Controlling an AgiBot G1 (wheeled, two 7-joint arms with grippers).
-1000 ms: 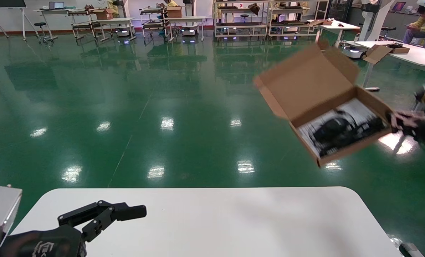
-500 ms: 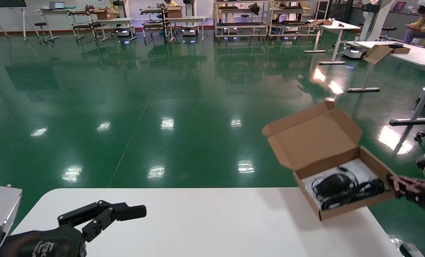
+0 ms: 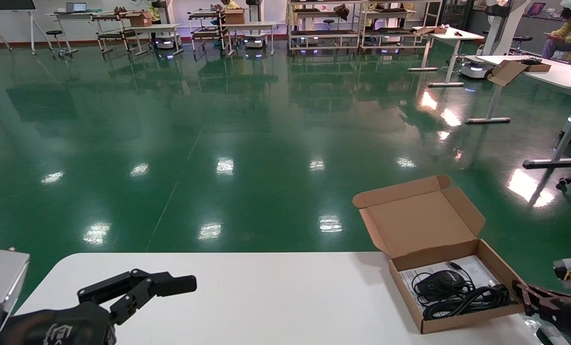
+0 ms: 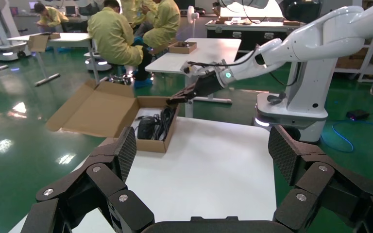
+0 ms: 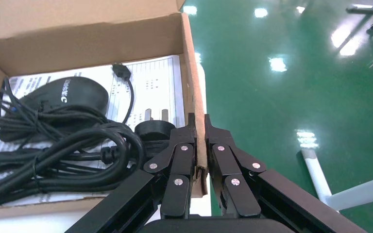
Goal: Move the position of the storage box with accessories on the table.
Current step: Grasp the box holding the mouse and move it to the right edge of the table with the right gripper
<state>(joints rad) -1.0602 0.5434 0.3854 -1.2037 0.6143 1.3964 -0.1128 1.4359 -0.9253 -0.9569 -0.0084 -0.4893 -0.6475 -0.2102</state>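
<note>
The storage box (image 3: 422,225) is a brown cardboard mailer with its lid open, at the far right corner of the white table (image 3: 266,297). Inside lie a black power adapter with its coiled cables and a white printed sheet (image 3: 477,268). My right gripper (image 3: 525,294) is shut on the box's right side wall (image 5: 194,73), one finger inside and one outside. The right wrist view shows the power adapter, cables (image 5: 53,155) and sheet (image 5: 155,82). My left gripper (image 3: 170,290) is open and empty above the table's left front. The left wrist view shows the box (image 4: 97,111) far off.
The green floor drops away beyond the table's far and right edges. Another white table with a small cardboard box (image 3: 510,69) stands far right, with a seated person (image 3: 568,28) behind it. Shelving carts line the back wall. People in yellow (image 4: 114,34) sit in the left wrist view.
My right gripper brought the box down from high in the air at the right to the table's far right corner. The left arm has not moved.
</note>
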